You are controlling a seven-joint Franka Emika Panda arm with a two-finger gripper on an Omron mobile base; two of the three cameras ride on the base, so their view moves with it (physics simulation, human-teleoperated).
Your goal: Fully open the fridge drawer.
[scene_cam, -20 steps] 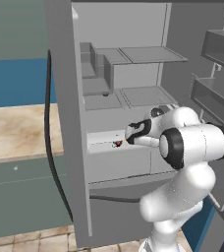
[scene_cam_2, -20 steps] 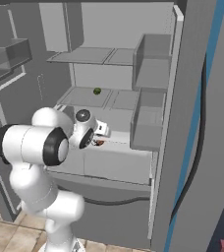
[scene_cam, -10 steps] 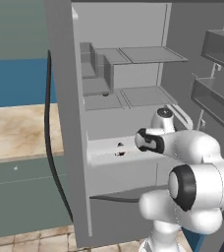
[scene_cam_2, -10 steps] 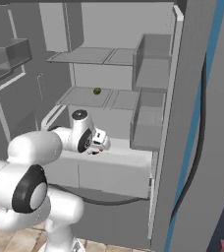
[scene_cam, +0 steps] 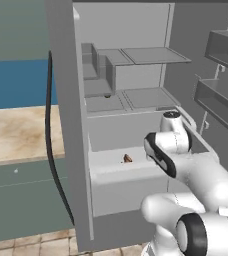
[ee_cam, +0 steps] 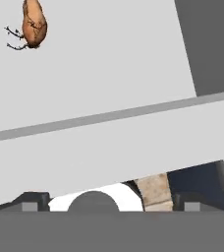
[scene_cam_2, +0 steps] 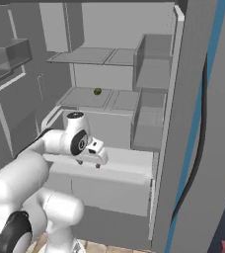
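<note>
While fridge drawer (scene_cam: 121,187) stands open, brown sweet potato (ee_cam: 34,24) inside, fingers' state unclear.

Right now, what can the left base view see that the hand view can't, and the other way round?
Left base view alone: the fridge with its shelves, the black cable, door bins and a wooden counter. Hand view alone: a close look at the brown thing's little roots. Both: the fridge drawer with its whitish floor and the brown thing lying inside.
</note>
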